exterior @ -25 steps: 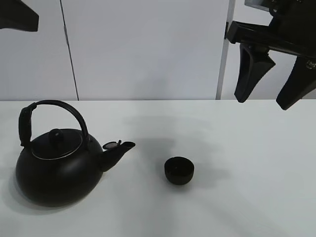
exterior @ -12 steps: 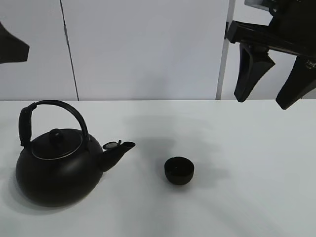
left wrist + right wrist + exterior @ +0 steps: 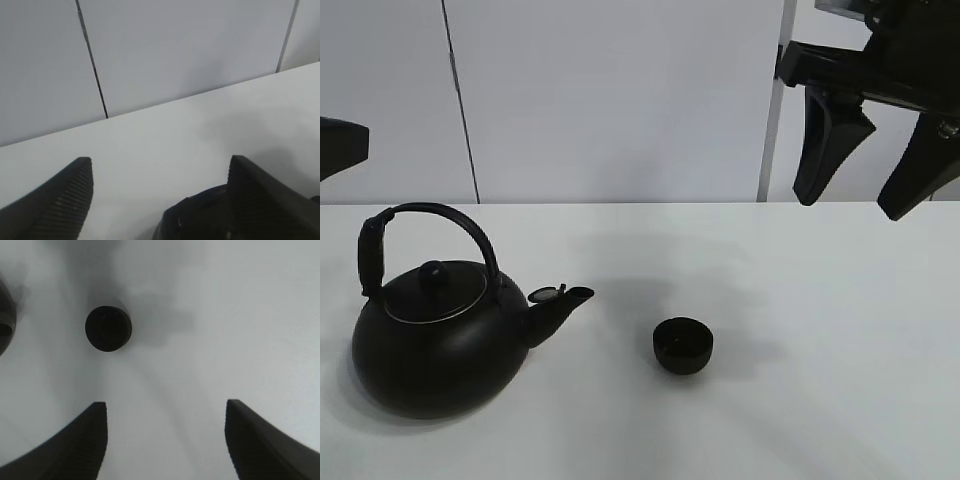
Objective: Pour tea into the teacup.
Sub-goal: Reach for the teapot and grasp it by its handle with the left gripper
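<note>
The teacup (image 3: 683, 344), a small matte-black bowl-shaped cup, stands on the white table right of centre. It also shows from above in the right wrist view as teacup (image 3: 108, 328). A large black kettle (image 3: 435, 345) with an arched handle sits at the left, its spout pointing toward the cup. My right gripper (image 3: 850, 207) hangs open high above the table's right side, with nothing between its fingers. Only a black tip of my left gripper (image 3: 338, 145) shows at the left edge, above the kettle. In its own view the left gripper (image 3: 160, 162) is open, with the kettle's top (image 3: 197, 217) below it.
The white table (image 3: 820, 400) runs back to a pale panelled wall (image 3: 620, 100). The kettle's edge (image 3: 5, 315) shows at the rim of the right wrist view. Nothing else stands on the table.
The left gripper's tip has come down along the left edge of the exterior view, toward the kettle. The right gripper, kettle and teacup have not moved.
</note>
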You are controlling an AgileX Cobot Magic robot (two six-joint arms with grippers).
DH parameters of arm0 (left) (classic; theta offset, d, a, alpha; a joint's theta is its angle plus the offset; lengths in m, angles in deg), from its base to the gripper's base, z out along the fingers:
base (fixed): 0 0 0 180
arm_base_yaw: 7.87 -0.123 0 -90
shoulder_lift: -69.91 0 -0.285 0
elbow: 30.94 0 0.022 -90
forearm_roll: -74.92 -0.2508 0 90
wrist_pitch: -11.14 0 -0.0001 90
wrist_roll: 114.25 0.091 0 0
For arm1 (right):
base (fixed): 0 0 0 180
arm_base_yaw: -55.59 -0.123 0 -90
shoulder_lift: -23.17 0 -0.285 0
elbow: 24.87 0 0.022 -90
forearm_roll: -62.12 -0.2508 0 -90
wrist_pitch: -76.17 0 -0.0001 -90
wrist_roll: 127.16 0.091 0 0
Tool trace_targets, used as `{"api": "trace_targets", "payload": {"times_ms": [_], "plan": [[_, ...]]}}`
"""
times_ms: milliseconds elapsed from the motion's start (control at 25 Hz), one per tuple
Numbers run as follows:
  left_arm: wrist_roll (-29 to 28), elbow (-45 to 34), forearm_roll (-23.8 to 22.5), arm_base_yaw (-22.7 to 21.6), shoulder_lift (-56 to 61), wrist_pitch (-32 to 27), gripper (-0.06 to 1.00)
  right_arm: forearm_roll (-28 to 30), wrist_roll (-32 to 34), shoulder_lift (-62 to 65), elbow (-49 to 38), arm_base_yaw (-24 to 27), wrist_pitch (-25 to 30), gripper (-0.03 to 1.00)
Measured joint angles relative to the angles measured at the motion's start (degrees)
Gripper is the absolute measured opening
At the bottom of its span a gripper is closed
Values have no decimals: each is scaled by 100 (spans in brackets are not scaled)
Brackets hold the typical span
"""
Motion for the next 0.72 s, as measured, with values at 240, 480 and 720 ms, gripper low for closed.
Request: {"api": "trace_targets", "payload": {"times_ms": [240,480,720], "plan": [[-1233,-702,-1020,27,-121,1249,54,0,0,0,0,0,-21,46],[-1494,-787,-1227,27,-1064,1820,54,0,0,0,0,0,-23,46],[-1524,-782,-1259,27,-2243,3065,54,0,0,0,0,0,-27,46]]}}
